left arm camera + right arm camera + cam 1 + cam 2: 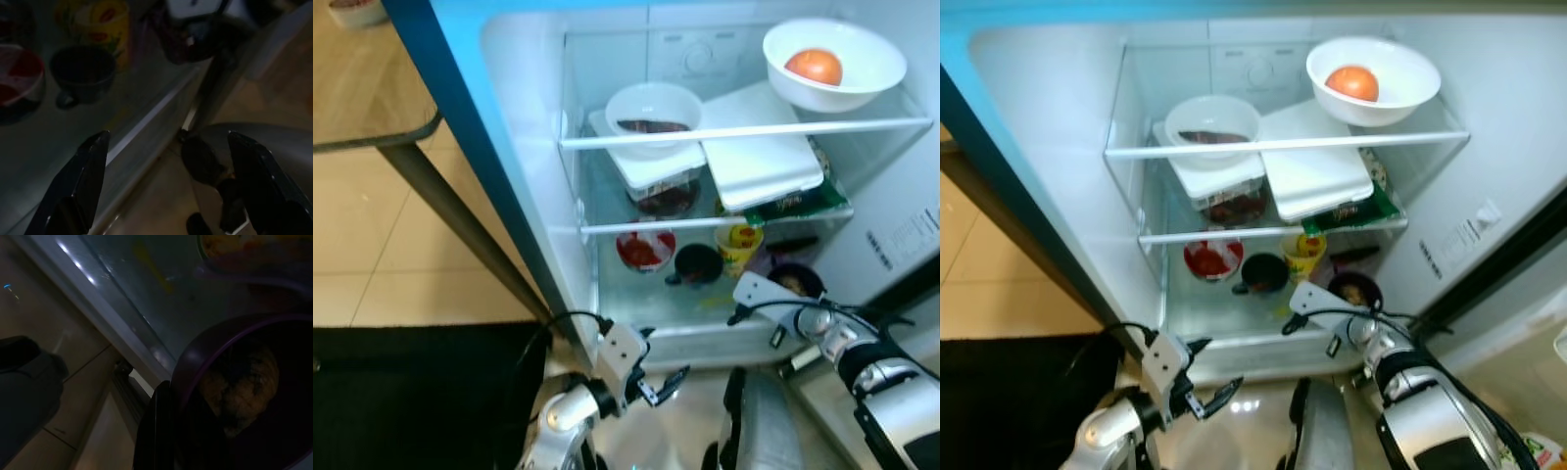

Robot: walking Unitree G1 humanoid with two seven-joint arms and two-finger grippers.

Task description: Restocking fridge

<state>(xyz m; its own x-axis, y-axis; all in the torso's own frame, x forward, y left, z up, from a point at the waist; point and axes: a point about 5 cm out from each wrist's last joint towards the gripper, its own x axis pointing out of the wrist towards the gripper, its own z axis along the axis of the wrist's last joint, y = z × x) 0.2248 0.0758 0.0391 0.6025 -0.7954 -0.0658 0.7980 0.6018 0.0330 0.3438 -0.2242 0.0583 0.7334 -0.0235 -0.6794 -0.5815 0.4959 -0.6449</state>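
Now my right gripper (171, 431) grasps a purple bowl (244, 391) at the fridge floor's (636, 294) front right corner; my left gripper (166, 166) hangs released.

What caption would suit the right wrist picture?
The right hand holds a dark purple bowl of food at the fridge's bottom shelf.

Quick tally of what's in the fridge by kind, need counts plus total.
Bowls: 4 (white bowl with orange fruit, white bowl, red bowl, purple bowl at the right gripper)
Cups: 2 (dark mug, yellow cup)
Lidded containers: 2 (clear tub, flat white container)
Green packets: 1
Total: 9
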